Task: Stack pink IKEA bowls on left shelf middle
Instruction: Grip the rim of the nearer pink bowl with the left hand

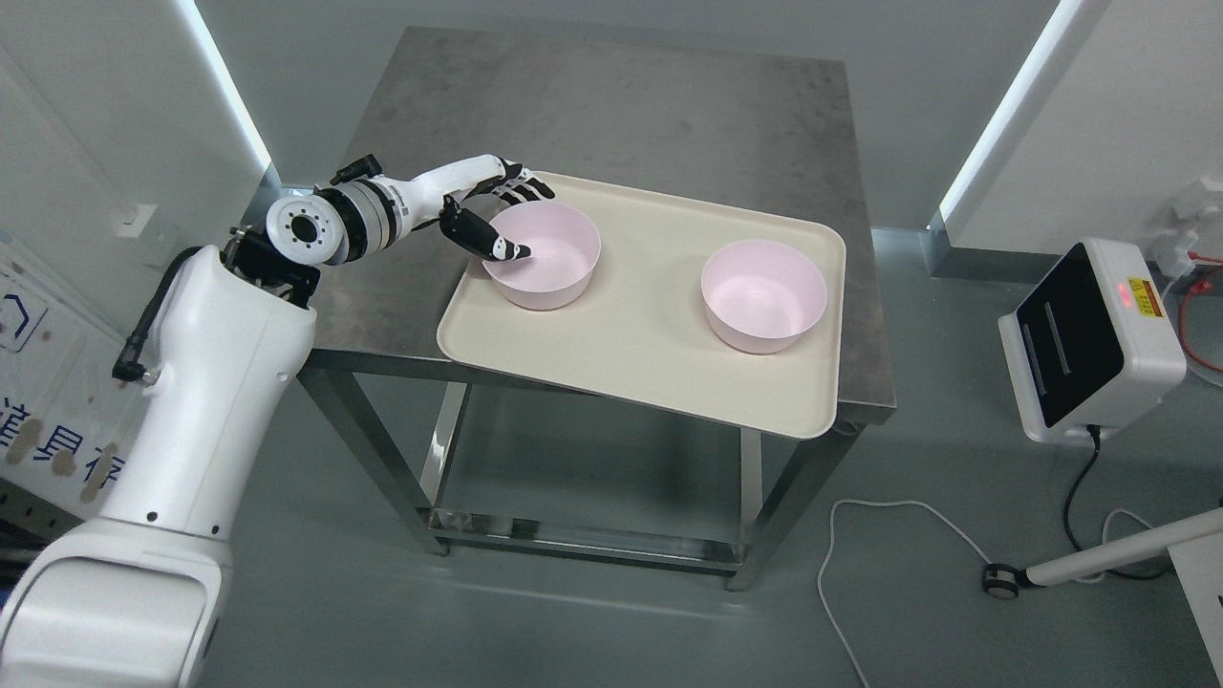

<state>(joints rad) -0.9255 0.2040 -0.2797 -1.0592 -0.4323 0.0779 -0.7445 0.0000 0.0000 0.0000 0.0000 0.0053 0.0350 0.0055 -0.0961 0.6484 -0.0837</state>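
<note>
We see two pink bowls, upright and empty, well apart on a cream tray (659, 373): the left bowl (549, 277) near the tray's back left corner, the right bowl (764, 296) toward its right side.

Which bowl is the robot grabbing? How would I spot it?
Find the steel table and the cream tray lying on it. Two pink bowls sit on the tray; pick the left bowl, nearest the robot's white arm. Only this one has the left hand on its rim, thumb dipping inside, while the right bowl stands untouched.
</note>
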